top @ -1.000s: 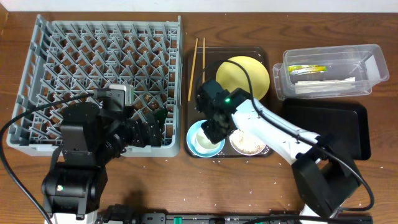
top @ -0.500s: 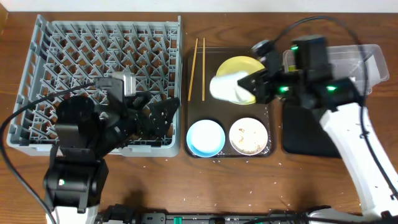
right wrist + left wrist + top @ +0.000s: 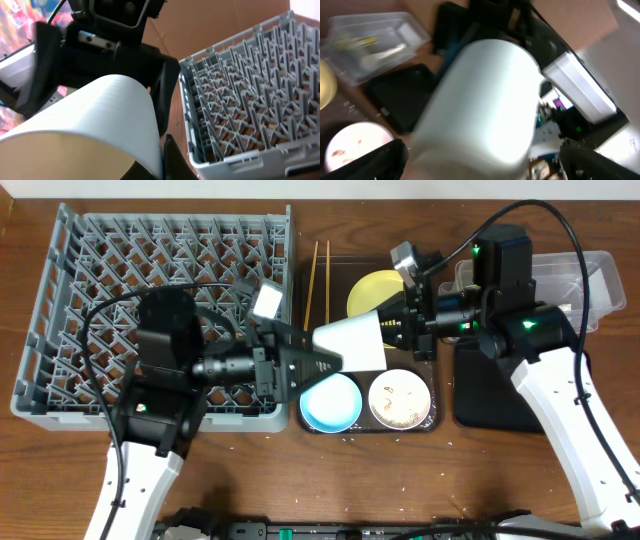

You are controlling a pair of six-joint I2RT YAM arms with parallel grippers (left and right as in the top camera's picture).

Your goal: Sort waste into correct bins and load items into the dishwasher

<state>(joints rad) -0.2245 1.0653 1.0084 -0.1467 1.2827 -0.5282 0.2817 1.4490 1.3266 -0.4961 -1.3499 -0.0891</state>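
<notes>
The small white cup point(image 3: 352, 340) hangs on its side above the brown tray's left half. My right gripper point(image 3: 393, 330) is shut on its rim, one finger point(image 3: 172, 157) outside the wall. My left gripper point(image 3: 318, 363) is open, with its fingers point(image 3: 375, 160) on either side of the cup point(image 3: 485, 100) and apart from it. On the tray lie the yellow plate point(image 3: 372, 288), the light blue bowl point(image 3: 331, 402), the white bowl point(image 3: 399, 398) with crumbs in it, and the chopsticks point(image 3: 318, 275). The grey dish rack point(image 3: 100, 270) stands at the left.
The dark brown serving tray point(image 3: 340, 275) lies beside the rack's right wall. At the right stand the clear tub point(image 3: 590, 275), holding a wrapper point(image 3: 352, 42), and the black tray point(image 3: 480, 395), both partly under my right arm. The front of the table is bare.
My right gripper has lifted the cup up and back, from over the light blue bowl. My left arm has swung right out of the rack, and its open fingers now flank the cup.
</notes>
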